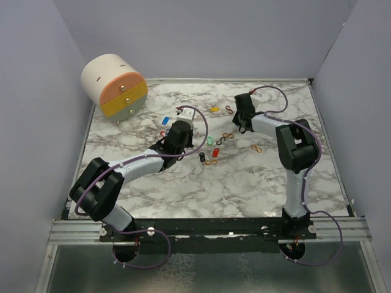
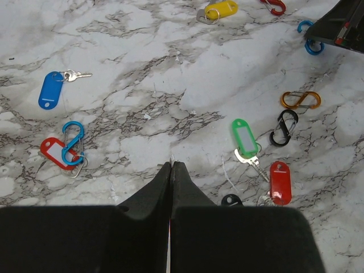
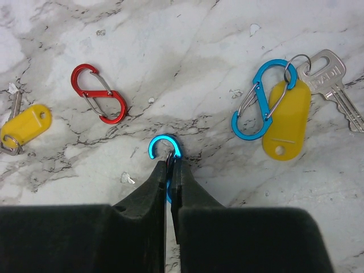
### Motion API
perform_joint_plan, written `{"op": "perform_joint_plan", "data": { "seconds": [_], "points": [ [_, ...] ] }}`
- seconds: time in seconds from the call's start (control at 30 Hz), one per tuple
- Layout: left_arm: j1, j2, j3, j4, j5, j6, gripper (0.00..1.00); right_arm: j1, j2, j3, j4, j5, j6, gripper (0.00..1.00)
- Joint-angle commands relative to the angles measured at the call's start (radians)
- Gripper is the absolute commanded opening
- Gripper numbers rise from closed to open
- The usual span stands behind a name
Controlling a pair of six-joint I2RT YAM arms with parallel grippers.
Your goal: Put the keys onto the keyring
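Right gripper (image 3: 169,163) is pinched onto a blue S-clip (image 3: 165,147), whose loop pokes past the tips. A yellow key tag (image 3: 286,120) lies ahead-right. Left gripper (image 2: 172,166) is closed on nothing, with a green key tag (image 2: 244,136) just ahead-right of its tips.

Left gripper (image 2: 172,165) closed and empty; right gripper (image 3: 169,163) pinches blue clip (image 3: 165,137).

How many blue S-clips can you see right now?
3. One blue clip is held in the right gripper. A second blue clip lies by the yellow tag and key. A third blue clip overlaps the leftmost red tag in the left wrist view. Others may be hidden.
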Motion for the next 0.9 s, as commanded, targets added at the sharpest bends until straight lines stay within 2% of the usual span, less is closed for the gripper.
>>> {"op": "perform_joint_plan", "data": {
  "seconds": [0.0,0.27,0.53,0.87],
  "points": [
    [0.005,-0.028,-0.001,0.028,0.013,0.008,0.0,-0.007,0.034,-0.099,-0.117,-0.034,-0.033,0.0],
    [0.005,-0.009,0.006,0.043,0.061,0.011,0.0,-0.007,-0.183,-0.32,0.123,-0.111,-0.14,0.0],
    [0.002,0.019,0.012,0.084,0.157,0.02,0.0,-0.004,-0.377,-0.533,0.287,-0.231,-0.25,0.01],
    [-0.069,0.107,0.086,0.095,0.158,0.025,0.0,0.009,-0.517,-0.663,0.414,-0.35,-0.261,0.01]
  ]
}}
